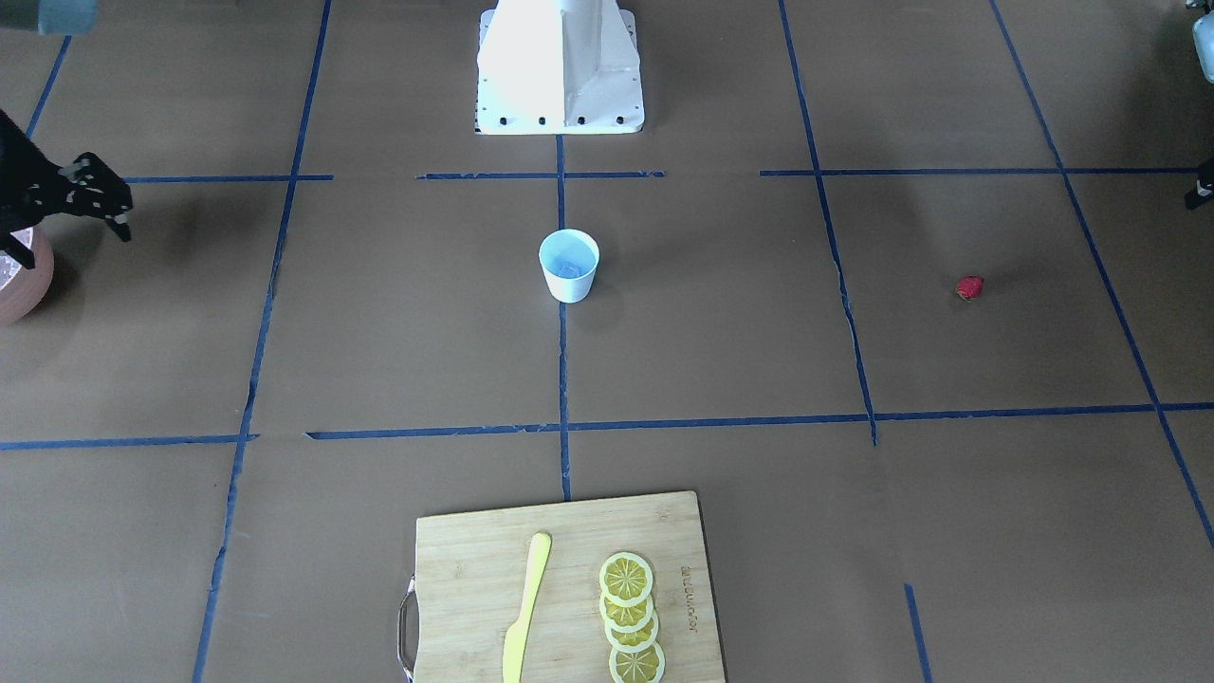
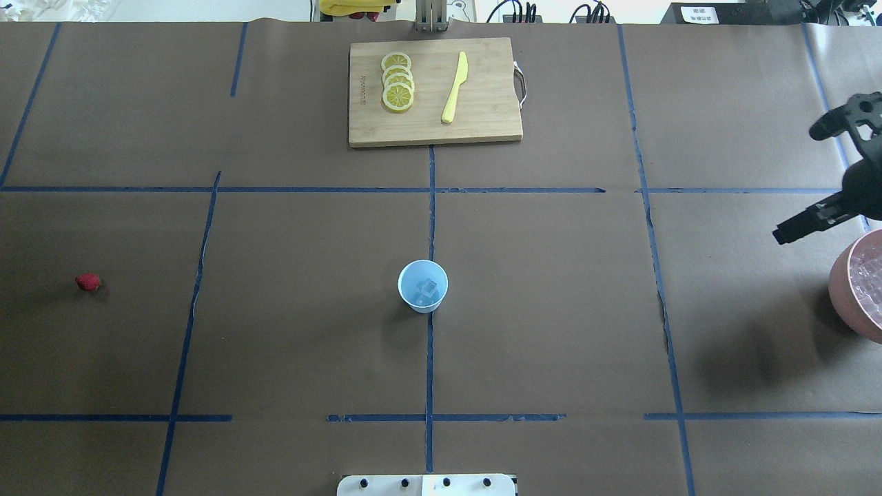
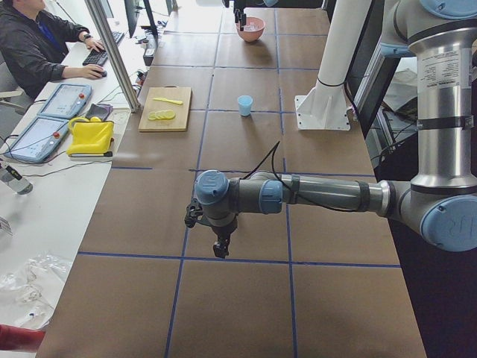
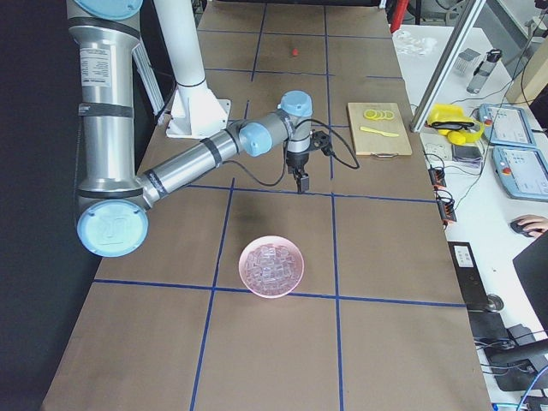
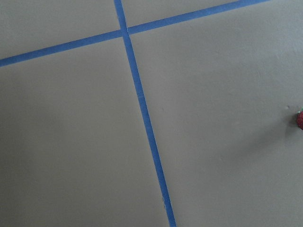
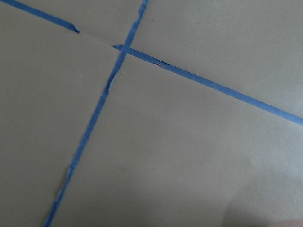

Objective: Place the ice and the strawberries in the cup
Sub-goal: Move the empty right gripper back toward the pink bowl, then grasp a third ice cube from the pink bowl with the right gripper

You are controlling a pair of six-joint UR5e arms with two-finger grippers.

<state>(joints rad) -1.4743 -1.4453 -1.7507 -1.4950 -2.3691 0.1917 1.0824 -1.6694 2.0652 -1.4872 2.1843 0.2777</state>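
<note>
Two-arm station, with both arms reaching out over the table [image 2: 551,310], which is covered in brown paper and ruled with blue tape. The right claw [image 4: 301,185] points down above the paper near a crossing of tape lines. Its fingers are wide open. The left claw [image 3: 220,249] points down above the opposite end of the table; its fingers are wide open too.

The cup [image 2: 422,286] stands upright on the central tape line, between the two claws and well apart from each. Of the ice [image 2: 430,288], one clear cube lies in the cup. Many more chunks fill the pinkish-brown bowl [image 2: 844,296], which stands near the right claw, on its outer side and closer to the robot.

The strawberry [image 2: 87,281] lies on the paper near the left claw, at the very edge of the left wrist view and well apart from the cup.

Beyond the cup, farther from the robot than either claw, a wooden cutting board [image 2: 482,127] carries a row of overlapping lemon slices [image 2: 397,83]. A yellow knife [image 2: 455,88] lies beside them.
</note>
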